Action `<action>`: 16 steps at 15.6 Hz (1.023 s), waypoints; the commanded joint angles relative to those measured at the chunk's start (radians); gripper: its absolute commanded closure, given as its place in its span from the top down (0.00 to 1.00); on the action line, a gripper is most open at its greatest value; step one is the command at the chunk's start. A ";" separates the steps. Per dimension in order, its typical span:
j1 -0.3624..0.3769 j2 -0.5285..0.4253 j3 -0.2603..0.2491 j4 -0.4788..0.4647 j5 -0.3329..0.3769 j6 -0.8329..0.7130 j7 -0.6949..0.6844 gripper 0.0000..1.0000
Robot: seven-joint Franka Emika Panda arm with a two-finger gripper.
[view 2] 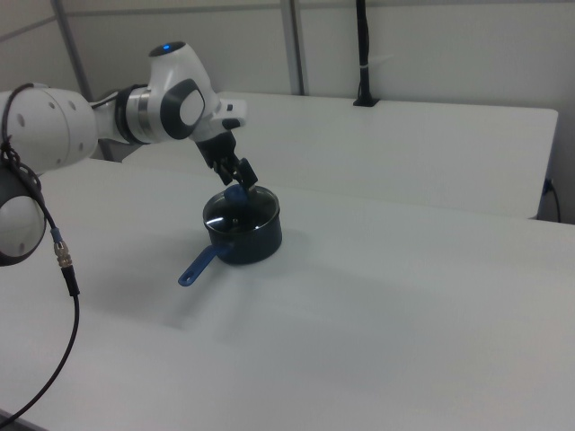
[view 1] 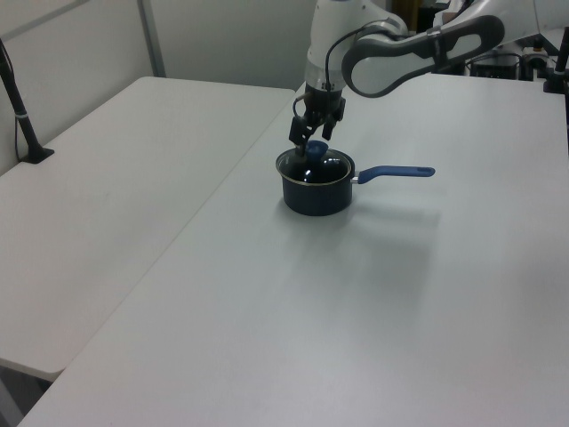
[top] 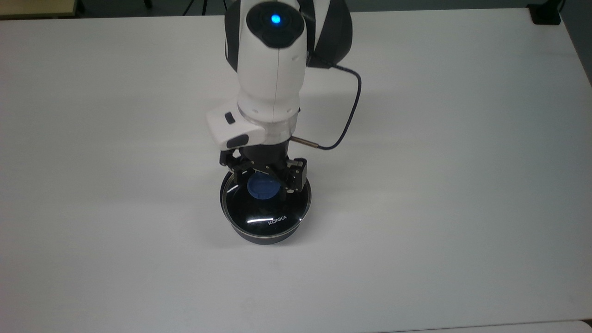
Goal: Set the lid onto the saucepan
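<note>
The top view looks almost straight down from high over the white table (top: 453,185), taking in most of its width, with the white robot arm (top: 273,69) entering from the top view's upper edge. The left view stands off one long side, lower and angled down; the right view stands off the opposite side at similar height, farther back. All three share the small dark saucepan with a long blue handle (view 1: 313,191) (view 2: 244,238) (top: 266,233), near mid-table.
</note>
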State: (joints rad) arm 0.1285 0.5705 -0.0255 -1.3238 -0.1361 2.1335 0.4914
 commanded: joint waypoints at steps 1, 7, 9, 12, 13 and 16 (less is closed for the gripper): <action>-0.004 -0.115 0.001 -0.020 -0.011 -0.116 0.000 1.00; -0.096 -0.377 0.022 -0.119 0.003 -0.389 -0.176 1.00; -0.122 -0.470 0.019 -0.155 0.030 -0.473 -0.226 1.00; -0.127 -0.593 -0.001 -0.276 0.108 -0.477 -0.322 1.00; -0.124 -0.613 -0.008 -0.288 0.110 -0.484 -0.358 1.00; -0.122 -0.647 -0.016 -0.327 0.112 -0.480 -0.446 1.00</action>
State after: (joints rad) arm 0.0001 -0.0151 -0.0298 -1.5557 -0.0439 1.6395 0.1497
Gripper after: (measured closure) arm 0.000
